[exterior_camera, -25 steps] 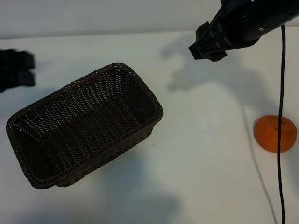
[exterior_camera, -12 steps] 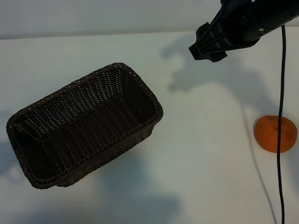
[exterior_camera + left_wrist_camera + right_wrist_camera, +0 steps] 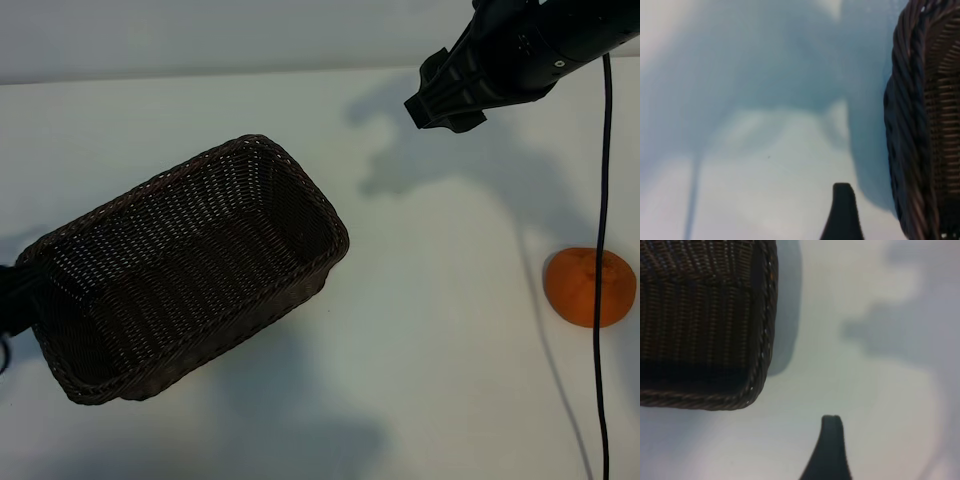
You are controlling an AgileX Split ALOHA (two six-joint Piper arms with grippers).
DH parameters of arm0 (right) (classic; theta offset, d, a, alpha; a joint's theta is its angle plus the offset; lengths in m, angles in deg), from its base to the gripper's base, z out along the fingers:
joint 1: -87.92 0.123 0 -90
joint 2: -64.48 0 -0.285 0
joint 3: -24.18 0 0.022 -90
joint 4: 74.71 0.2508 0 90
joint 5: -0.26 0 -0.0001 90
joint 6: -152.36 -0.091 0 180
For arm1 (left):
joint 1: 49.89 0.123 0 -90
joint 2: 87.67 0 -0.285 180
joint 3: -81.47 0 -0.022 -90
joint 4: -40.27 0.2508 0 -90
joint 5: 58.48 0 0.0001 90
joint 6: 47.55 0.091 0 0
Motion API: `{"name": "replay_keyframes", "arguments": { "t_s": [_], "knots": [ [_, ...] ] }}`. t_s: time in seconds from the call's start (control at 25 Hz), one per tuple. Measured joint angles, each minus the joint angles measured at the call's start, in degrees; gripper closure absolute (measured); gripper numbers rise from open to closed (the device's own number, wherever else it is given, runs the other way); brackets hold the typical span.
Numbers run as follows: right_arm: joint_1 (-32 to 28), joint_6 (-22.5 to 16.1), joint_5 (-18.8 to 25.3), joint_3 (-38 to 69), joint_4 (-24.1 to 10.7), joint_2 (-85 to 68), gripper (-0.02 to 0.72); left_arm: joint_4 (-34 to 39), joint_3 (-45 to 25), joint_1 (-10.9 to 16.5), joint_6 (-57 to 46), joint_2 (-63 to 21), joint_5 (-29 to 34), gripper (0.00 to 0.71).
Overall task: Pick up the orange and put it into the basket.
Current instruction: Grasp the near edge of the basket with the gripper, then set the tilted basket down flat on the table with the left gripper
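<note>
The orange point(image 3: 585, 288) lies on the white table at the far right, with a thin black cable crossing in front of it. The basket point(image 3: 190, 265), dark-brown wicker and with nothing in it, stands slantwise at centre-left. My right gripper point(image 3: 442, 98) hangs open over the table's back right, well away from the orange and holding nothing. One of its fingers point(image 3: 831, 450) shows near a basket corner point(image 3: 757, 385). My left gripper point(image 3: 12, 298) is at the left edge, beside the basket's left end. It is open, and one of its fingers point(image 3: 842, 215) stands next to the basket's rim point(image 3: 912, 130).
A black cable point(image 3: 602, 200) hangs from the right arm down the right side of the table. Bare white tabletop point(image 3: 440, 330) lies between the basket and the orange. A pale wall runs along the back.
The left gripper has come down along the left edge from the back-left of the table to the basket's left end. The right arm, basket and orange have not moved.
</note>
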Motion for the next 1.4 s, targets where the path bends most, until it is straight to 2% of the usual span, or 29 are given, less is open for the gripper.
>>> {"name": "replay_keyframes", "arguments": {
  "t_s": [0.28, 0.72, 0.92, 1.0, 1.08, 1.12, 1.4],
  "knots": [
    [0.0, 0.0, 0.0, 0.0, 0.0, 0.0, 0.108, -0.7, 0.0, 0.0, -0.6, 13.3, -8.0, 0.122],
    [0.0, 0.1, 0.7, 0.0, 0.0, 0.0, 0.108, -4.0, -0.1, 0.0, 0.4, 25.6, -18.1, 0.122],
    [0.0, 0.1, 1.1, 0.0, 0.0, 0.0, 0.108, -8.6, -0.1, 0.0, 5.1, 28.2, -19.2, 0.128],
    [0.0, 0.1, 1.1, 0.0, 0.0, 0.0, 0.108, -9.7, -0.1, 0.1, 6.7, 28.5, -19.6, 0.172],
    [0.0, 0.2, 1.1, 0.0, 0.0, 0.0, 0.108, -10.9, -0.1, 0.1, 7.2, 28.6, -20.5, 0.247],
    [0.0, 0.2, 1.2, 0.0, 0.0, 0.0, 0.108, -11.5, -0.1, 0.1, 7.8, 28.6, -21.4, 0.257],
    [0.0, 0.2, 1.4, 0.0, 0.0, 0.0, 0.108, -12.2, -0.1, 0.1, 9.5, 28.5, -21.9, 0.266]
  ]
}}
